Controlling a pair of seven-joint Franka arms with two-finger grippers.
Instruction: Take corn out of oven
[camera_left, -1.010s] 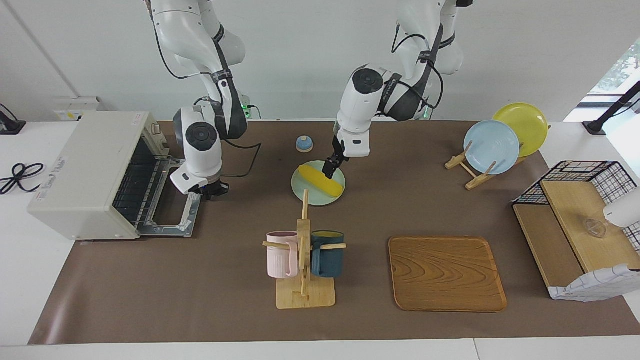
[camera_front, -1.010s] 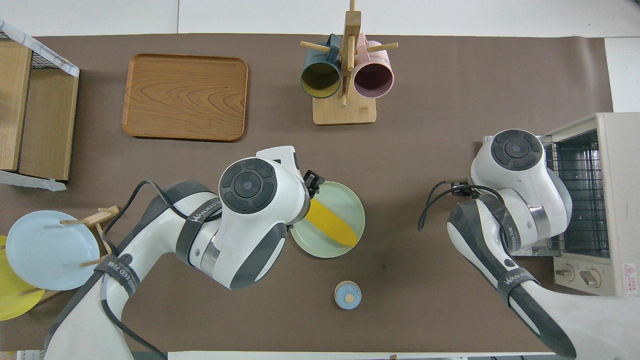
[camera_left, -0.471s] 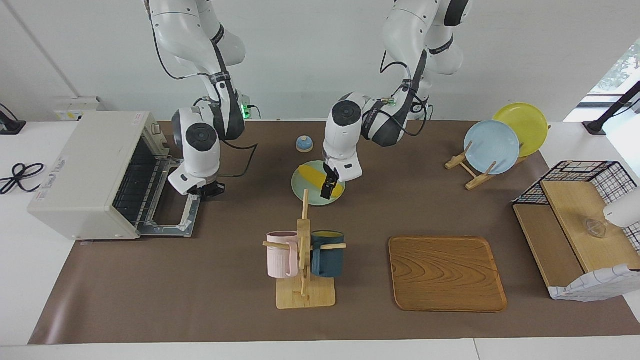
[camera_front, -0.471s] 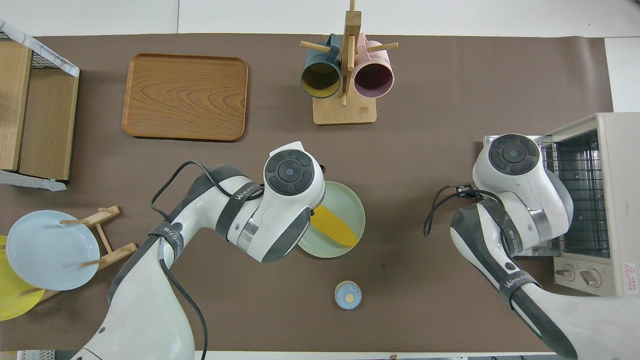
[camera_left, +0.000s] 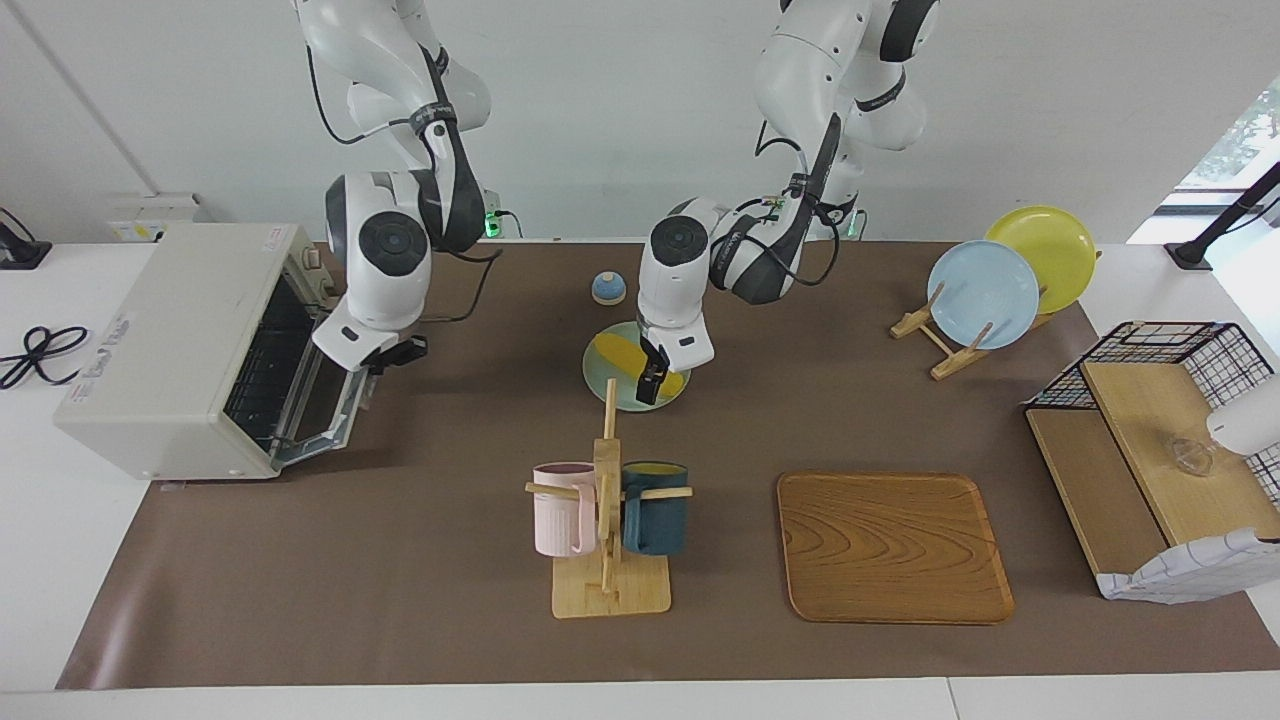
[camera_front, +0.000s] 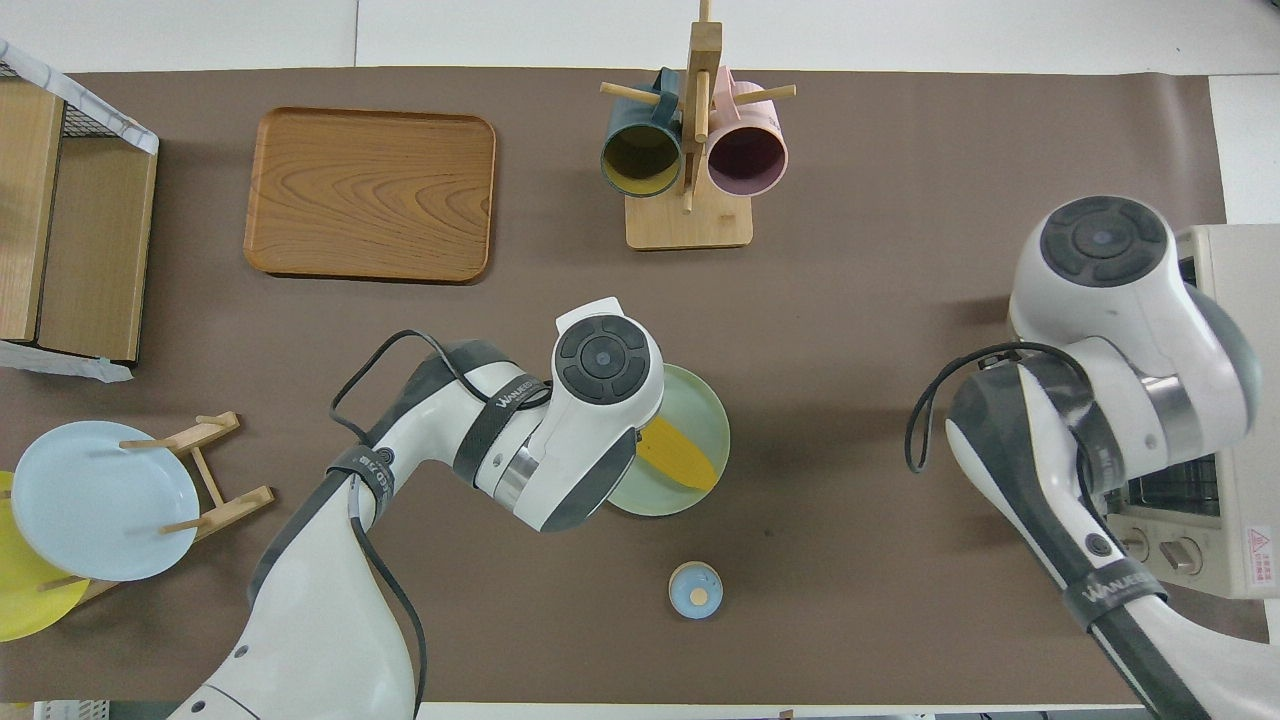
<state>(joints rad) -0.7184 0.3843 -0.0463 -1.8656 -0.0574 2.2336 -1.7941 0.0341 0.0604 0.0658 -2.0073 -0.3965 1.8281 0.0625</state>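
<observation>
The yellow corn (camera_left: 618, 350) (camera_front: 680, 460) lies on a pale green plate (camera_left: 600, 385) (camera_front: 705, 400) in the middle of the table, outside the oven. My left gripper (camera_left: 648, 383) hangs open just over the plate, holding nothing; in the overhead view its wrist hides it. The off-white oven (camera_left: 170, 340) (camera_front: 1265, 480) stands at the right arm's end of the table. Its glass door (camera_left: 320, 400) is tilted about halfway up. My right gripper (camera_left: 395, 352) is shut and sits at the door's upper edge.
A wooden mug stand (camera_left: 608, 520) with a pink and a dark blue mug is farther from the robots than the plate. A wooden tray (camera_left: 893, 545), a small blue knob-like thing (camera_left: 608, 288), a plate rack (camera_left: 985, 295) and a wire basket (camera_left: 1150, 440) also stand here.
The right arm rose and the oven door swung from lying flat to about half shut. The left gripper came down toward the corn, which stayed on the plate.
</observation>
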